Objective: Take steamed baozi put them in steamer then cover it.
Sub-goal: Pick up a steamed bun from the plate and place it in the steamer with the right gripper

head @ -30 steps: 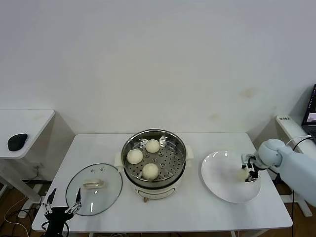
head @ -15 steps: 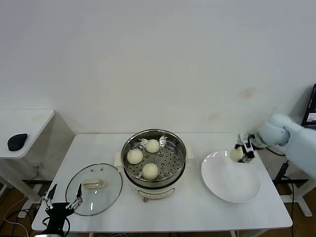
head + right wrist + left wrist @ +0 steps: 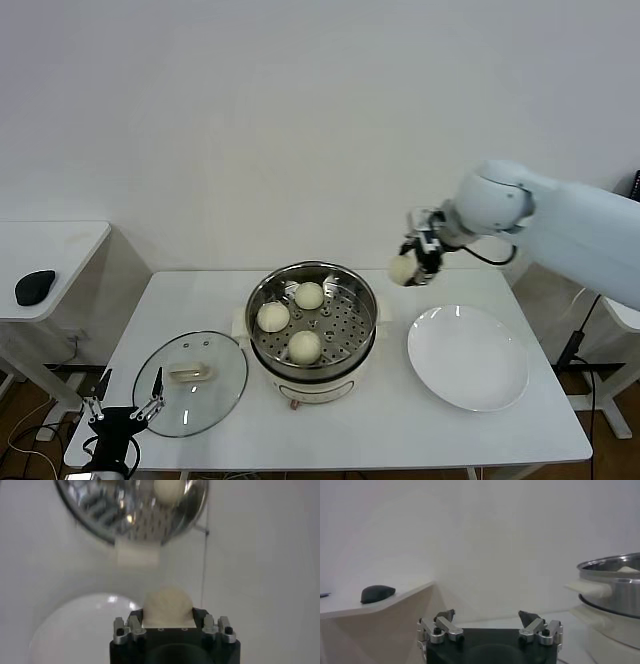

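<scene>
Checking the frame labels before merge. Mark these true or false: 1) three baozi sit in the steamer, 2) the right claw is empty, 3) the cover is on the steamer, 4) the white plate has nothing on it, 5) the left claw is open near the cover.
1) True: three steamed baozi lie on the perforated tray of the steamer.
2) False: the right claw holds a fourth baozi, in the air between plate and steamer.
3) False: the cover lies flat on the table, on the steamer's left.
4) True: the white plate is bare.
5) True: the left claw is open, low at the table's front edge, by the cover.
</scene>
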You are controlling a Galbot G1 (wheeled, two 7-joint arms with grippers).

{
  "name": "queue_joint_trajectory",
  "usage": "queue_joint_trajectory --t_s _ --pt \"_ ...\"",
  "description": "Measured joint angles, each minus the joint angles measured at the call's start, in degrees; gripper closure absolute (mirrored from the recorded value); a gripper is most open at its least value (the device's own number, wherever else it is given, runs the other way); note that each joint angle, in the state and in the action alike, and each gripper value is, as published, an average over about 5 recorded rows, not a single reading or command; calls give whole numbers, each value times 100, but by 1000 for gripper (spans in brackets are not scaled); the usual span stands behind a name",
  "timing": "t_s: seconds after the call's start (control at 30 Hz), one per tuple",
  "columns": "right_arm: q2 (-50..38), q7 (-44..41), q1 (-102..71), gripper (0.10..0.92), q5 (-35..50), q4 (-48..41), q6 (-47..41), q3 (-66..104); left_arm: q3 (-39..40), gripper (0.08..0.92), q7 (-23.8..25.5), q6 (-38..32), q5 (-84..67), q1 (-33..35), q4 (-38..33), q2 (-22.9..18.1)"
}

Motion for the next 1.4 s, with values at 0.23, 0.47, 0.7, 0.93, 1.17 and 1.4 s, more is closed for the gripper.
queue_joint_trajectory --t_s 0.23,0.47,0.7,0.93,1.17,1.4 --pt "930 312 -57 406 407 -384 -320 -271 -75 177 0 -20 -54 -10 7 -33" --pt "1616 498 -306 406 505 -809 -483 -430 -130 177 1 -51 -99 -10 65 -47" --pt "1916 579 -527 406 471 -1064 -571 -547 -142 177 2 -52 -112 -31 75 -47" --pt "2020 611 -721 406 397 -1186 -617 -587 -136 177 3 -56 -111 -15 87 -48" --pt "1981 625 -883 405 310 -1177 -645 -611 -144 177 2 -73 -110 -3 124 -42" --pt "1846 646 -921 373 265 -1080 -654 -577 -130 177 3 -66 -99 -27 132 -46"
